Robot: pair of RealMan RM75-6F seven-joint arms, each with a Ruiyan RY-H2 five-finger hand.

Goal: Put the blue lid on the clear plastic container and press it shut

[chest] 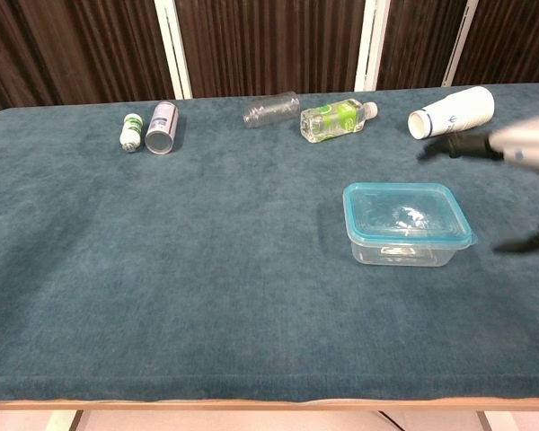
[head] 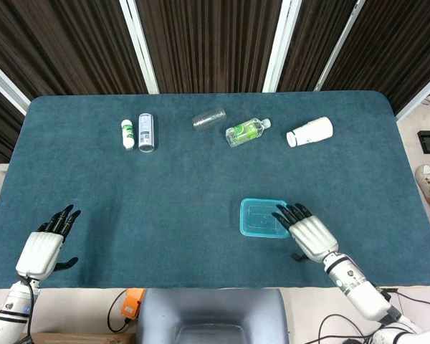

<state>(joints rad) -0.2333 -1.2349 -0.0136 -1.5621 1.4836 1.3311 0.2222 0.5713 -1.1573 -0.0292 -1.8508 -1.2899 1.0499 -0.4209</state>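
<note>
Head view: right hand (head: pixel 309 233) flat with fingers apart, holding nothing; fingertips over the near right edge of the blue lid (head: pixel 264 217)
Chest view: that hand is blurred and raised above the clear plastic container (chest: pixel 402 250), apart from it
Lid: already sits on the container, right of centre on the worktop (head: pixel 201 179); whether it is fully sealed I cannot tell
Left hand (head: pixel 43 248): spread, empty, near the front left edge
Risk: pressing off-centre could tip or slide the light container; one corner may stay unsealed
Count: one container; one lid; five things lying along the far side; two hands
</note>
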